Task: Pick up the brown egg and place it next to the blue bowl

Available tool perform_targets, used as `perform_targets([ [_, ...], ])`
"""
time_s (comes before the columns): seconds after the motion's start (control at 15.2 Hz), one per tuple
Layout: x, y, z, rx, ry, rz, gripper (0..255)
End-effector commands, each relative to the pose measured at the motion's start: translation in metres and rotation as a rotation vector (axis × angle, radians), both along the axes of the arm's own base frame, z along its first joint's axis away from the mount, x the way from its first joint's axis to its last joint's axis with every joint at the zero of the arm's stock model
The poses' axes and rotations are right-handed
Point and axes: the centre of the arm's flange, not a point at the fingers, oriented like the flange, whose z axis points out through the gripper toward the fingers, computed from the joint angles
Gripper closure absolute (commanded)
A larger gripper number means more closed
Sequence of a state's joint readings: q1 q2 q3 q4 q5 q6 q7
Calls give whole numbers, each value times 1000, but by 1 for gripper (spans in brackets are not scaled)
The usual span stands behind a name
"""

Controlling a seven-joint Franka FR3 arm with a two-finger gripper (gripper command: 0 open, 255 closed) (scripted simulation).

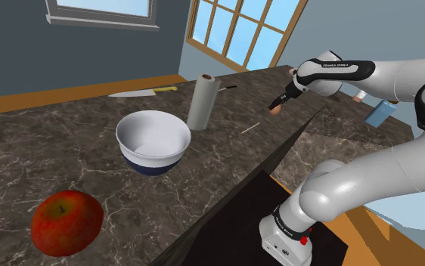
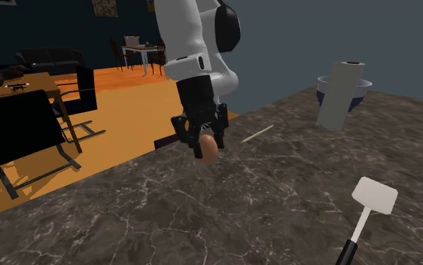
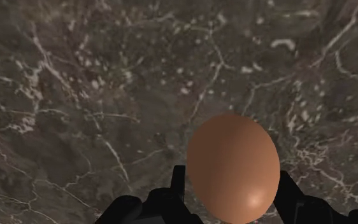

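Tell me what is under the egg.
Dark marbled counter; the egg hangs above it, clasped in the gripper. The spot directly beneath is hidden by the egg itself.

Brown egg [image 3: 234,167] clasped aloft; blue bowl [image 1: 154,165] upright.

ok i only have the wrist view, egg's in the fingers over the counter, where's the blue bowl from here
observer: the bowl sits off to the shoulder view's left of the egg, well apart from it
operator: anything in the way
observer: a paper towel roll stands upright between them, near the bowl
operator: is the egg off the counter
observer: yes, the second exterior view has the gripper holding it clear of the counter
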State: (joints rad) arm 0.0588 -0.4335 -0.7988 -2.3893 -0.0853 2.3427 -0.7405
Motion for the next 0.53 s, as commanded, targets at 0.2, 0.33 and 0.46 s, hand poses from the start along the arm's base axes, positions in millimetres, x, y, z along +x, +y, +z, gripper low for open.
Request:
perform_targets([
  [0.2,1,0,25,0,0,0,255],
  [0.33,1,0,36,0,0,0,255],
  [0.46,1,0,46,0,0,0,255],
])
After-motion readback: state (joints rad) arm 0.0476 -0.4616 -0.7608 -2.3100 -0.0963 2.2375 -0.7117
